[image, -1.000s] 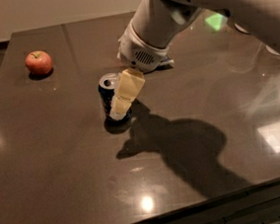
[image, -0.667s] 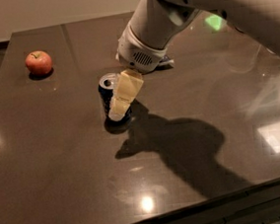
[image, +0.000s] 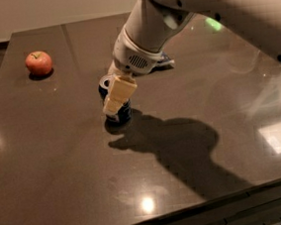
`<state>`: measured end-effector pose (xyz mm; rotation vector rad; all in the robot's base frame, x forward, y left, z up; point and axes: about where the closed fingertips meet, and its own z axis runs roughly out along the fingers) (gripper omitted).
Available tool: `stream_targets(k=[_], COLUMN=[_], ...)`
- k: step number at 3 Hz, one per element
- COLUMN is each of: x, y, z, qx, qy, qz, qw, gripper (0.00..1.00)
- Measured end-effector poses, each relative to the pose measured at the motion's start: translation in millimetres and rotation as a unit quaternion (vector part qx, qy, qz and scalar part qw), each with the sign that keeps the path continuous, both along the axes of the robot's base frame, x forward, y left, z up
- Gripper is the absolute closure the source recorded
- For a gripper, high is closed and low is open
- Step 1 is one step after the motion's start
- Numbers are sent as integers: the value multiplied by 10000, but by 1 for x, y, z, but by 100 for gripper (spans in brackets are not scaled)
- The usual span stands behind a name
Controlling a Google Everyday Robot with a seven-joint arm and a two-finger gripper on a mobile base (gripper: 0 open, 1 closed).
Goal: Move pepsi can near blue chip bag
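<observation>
The pepsi can [image: 121,112] stands on the dark table [image: 60,157], left of centre, with its silver top showing at the upper left. My gripper [image: 115,103] is down at the can, its cream part covering the can's near side. The blue chip bag [image: 165,60] lies behind the arm at the back, and only a small blue and white edge of it shows. The can is a short way in front and to the left of the bag.
A red apple [image: 39,63] sits at the table's back left. The white arm [image: 171,17] reaches in from the upper right and throws a large shadow [image: 178,145] on the table's middle. The table's front edge [image: 190,214] runs along the bottom.
The arm has shifted slightly to the left over the can. The can and the apple stay where they were.
</observation>
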<state>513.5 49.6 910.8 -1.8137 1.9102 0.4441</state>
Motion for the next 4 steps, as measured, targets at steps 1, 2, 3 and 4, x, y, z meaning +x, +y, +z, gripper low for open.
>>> stream_targets(k=[1,2,3,4], x=[2,15,39,68], y=[-1,-15,-42,-72], z=[1,9,24,36], qx=[13,30,82,129], qy=[24,25,-55,-143], qz=[-21,-265,-682,-1096], qw=[10000,9996,9976,9938], gripper=[55,78,99,100])
